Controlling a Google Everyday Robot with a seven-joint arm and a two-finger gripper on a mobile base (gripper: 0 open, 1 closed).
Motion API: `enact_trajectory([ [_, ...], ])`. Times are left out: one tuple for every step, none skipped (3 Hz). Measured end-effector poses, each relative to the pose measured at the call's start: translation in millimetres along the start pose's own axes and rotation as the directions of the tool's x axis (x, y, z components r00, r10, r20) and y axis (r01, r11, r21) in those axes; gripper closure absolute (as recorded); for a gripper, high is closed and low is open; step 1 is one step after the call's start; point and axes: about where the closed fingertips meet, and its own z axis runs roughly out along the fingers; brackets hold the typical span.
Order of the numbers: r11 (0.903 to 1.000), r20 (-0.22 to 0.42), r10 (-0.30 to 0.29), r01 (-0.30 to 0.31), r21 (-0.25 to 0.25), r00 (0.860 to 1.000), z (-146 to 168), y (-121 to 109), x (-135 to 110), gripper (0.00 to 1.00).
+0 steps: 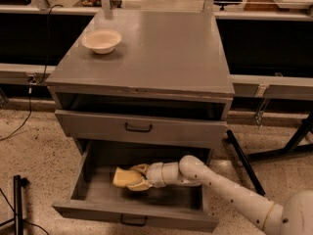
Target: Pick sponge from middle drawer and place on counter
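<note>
The pale-yellow sponge (pixel 121 176) is inside the open middle drawer (pixel 93 210), left of its centre. My gripper (pixel 135 178) reaches into the drawer from the right on a white arm. Its yellowish fingers (pixel 140 169) close around the sponge's right end, one on the far side and one on the near side. The sponge looks held just above or on the drawer floor; I cannot tell which. The counter (pixel 156 48) is the cabinet's flat grey top, above both drawers.
A cream round bowl (pixel 101 39) stands at the counter's back left. The upper handled drawer (pixel 139 127) is pushed in, overhanging the back of the open drawer. A dark stand leg (pixel 17 199) is at the left, black legs (pixel 244 160) at the right.
</note>
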Motion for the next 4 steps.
enact_trajectory([
  [0.9991,0.095,-0.034,0.036,-0.021,0.995,-20,1,-54,1.0],
  [0.9936,0.056,-0.062,0.067,-0.091,0.996,-63,-4,-130,1.0],
  [0.9865,0.051,-0.05,0.058,-0.153,0.997,-102,-10,-170,1.0],
  [0.9876,-0.043,-0.038,0.031,-0.154,0.998,-153,-8,-209,1.0],
])
